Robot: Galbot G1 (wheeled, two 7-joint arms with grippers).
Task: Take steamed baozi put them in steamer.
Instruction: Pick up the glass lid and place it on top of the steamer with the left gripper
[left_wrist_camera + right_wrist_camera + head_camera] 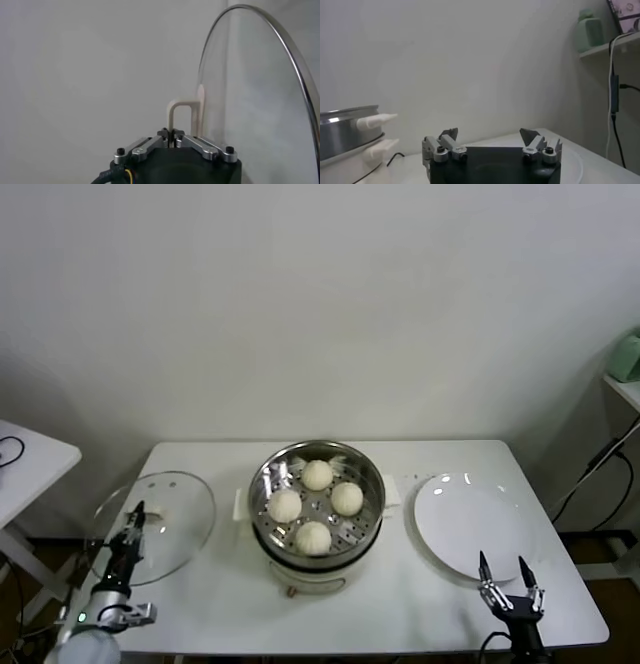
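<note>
Head view, nearest me: I see my left hand [130,529] at the bench's [220,604] left front and my right hand [508,576] at its right front, over the near rim of the plate [470,519].
Left hand: closed on the cream handle [181,116] of the glass lid [160,519]; in the left wrist view I see the jaws pinched together on the handle's loop, and the lid [260,80] stands on edge there with its metal rim curving overhead.
Lid: at the bench's left edge, beside the steamer [316,509] and apart from it.
Right hand: open, holding nothing; in the right wrist view I see the fingertips [449,134] standing wide apart above the bench.
Plate: white, flat, right of the steamer, just beside it.
Steamer: middle of the bench, shiny steel pot on a cream base, uncovered; I see its wall and side handle [350,131] in the right wrist view.
Baozi [314,504]: all four lie inside the steamer on the perforated tray, one toward the back, one left, one right, one at the front, near one another.
Farther off: a plain white wall [320,304] behind the bench; a shelf [612,47] with a pale green bottle [590,30] at far right.
</note>
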